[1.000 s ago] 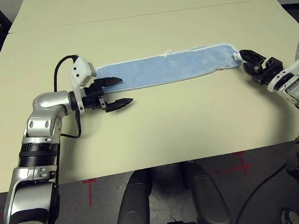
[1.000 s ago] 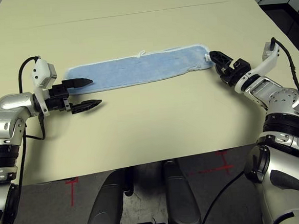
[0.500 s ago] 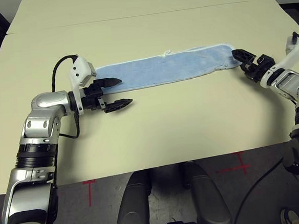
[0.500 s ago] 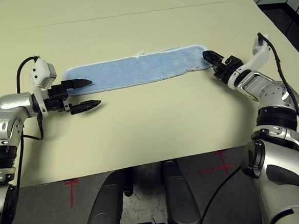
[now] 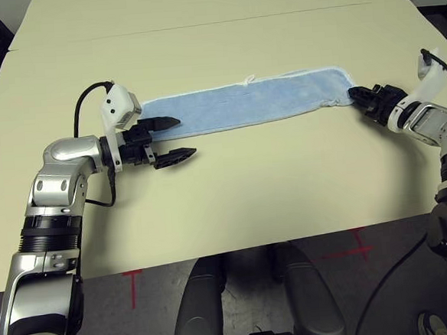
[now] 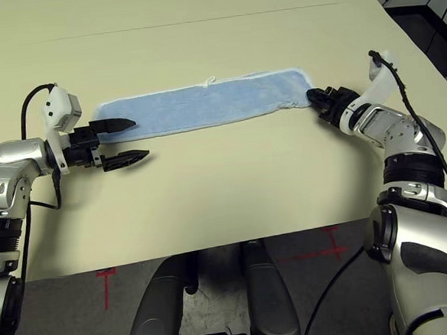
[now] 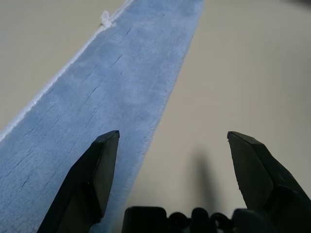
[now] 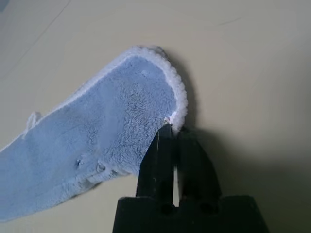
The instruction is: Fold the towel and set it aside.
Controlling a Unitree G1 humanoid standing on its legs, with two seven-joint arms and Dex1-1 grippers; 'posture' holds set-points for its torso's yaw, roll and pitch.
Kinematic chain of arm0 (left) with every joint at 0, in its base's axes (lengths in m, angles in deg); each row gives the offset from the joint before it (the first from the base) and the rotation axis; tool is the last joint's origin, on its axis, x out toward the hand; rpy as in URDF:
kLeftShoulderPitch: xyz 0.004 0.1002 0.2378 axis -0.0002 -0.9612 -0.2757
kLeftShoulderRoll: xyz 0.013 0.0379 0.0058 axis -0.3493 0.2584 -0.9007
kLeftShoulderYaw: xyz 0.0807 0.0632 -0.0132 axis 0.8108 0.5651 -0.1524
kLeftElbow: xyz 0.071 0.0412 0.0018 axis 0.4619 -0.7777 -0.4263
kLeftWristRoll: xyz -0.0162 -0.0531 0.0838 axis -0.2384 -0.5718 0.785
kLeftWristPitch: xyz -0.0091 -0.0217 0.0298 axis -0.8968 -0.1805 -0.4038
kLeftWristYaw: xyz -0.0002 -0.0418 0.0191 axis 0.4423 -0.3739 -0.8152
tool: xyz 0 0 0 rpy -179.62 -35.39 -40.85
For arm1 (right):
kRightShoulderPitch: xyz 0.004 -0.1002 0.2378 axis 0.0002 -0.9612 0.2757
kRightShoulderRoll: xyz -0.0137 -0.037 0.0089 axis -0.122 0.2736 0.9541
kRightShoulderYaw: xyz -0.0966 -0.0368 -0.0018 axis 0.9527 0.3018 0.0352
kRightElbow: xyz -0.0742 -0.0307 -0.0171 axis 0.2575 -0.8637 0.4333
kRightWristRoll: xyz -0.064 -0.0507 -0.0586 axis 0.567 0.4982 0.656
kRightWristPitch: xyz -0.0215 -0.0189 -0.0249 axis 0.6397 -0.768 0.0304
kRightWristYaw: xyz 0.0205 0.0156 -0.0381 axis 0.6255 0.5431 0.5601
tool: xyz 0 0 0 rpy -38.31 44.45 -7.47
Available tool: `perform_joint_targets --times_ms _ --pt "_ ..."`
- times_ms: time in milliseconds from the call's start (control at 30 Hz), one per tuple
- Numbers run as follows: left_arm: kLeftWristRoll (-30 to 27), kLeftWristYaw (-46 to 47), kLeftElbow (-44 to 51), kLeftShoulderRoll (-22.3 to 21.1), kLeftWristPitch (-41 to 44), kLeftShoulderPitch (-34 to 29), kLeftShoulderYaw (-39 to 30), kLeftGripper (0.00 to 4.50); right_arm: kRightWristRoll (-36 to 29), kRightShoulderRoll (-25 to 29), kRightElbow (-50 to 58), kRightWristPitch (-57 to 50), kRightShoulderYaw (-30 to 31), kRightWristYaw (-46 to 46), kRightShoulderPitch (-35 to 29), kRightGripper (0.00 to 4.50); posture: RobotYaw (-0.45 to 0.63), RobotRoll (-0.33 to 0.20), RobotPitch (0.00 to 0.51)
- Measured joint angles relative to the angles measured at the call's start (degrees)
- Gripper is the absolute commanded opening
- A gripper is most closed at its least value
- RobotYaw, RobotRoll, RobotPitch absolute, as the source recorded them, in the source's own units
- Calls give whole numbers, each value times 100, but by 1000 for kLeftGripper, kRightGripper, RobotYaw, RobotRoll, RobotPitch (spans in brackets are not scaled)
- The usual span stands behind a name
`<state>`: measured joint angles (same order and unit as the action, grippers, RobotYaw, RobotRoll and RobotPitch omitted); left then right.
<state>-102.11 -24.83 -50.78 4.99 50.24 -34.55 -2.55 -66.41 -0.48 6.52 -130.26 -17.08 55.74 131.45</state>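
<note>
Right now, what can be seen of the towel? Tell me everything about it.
The towel is a light-blue, fluffy cloth with white stitched edging and a small loop on its far edge. It lies flat on the table as a long narrow strip, running across in front of the robot. The right gripper is closing on the edging at its rounded right end. The left gripper is open at the other end, one of its fingers over the cloth.
</note>
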Motion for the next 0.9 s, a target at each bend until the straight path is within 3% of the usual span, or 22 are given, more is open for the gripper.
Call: perform_joint_targets --times_ms 300,600,900 --pt "1 -44 -8 0 9 40 37 4500 12 26 -46 157 -18 117 -17 43 10 0 262" --pt "3 -44 -21 0 9 44 47 4500 127 406 -539 722 -41 169 69 43 6 0 257" --pt "4 -50 -34 4 10 73 99 4500 108 612 -290 932 9 1133 274 43 8 0 251"
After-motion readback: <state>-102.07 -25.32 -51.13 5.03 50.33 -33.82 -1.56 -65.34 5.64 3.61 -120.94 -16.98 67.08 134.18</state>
